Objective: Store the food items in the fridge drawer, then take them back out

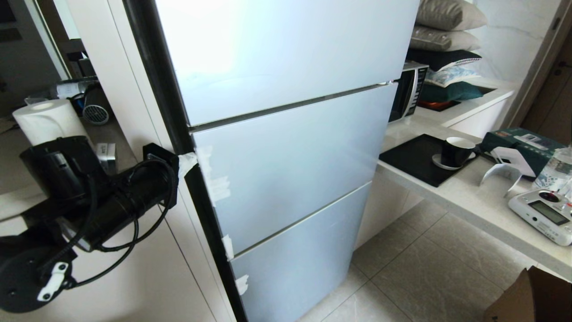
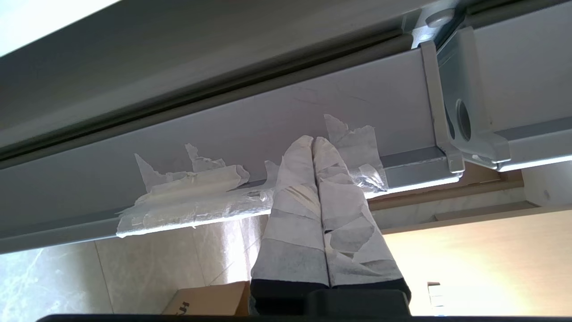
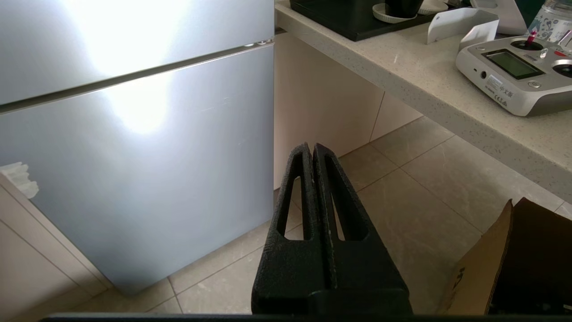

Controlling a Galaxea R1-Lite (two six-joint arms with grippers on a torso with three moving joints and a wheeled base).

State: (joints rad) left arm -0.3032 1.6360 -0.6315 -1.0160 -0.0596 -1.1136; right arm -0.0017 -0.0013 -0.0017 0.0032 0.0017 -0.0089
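Opening the fridge is judged to be the step in hand, since all three door panels of the fridge [image 1: 286, 170] are seen shut and neither the fridge drawer nor the food items can be seen; they are presumably behind a closed panel. The left gripper [image 2: 313, 141], its tape-wrapped fingers closed on a strip of tape stuck to the door, is placed at the left side edge of the middle door [image 1: 290, 165], among torn strips of white tape [image 2: 192, 201]. For a clean pull, the tips would best keep hold of the tape while being drawn outward along the door's swing. The right gripper [image 3: 312, 150] is parked low over the floor tiles, jaws closed and empty. Small print is visible on the grey remote controller [image 3: 514, 76], perhaps a CE mark, but it cannot be read with confidence.
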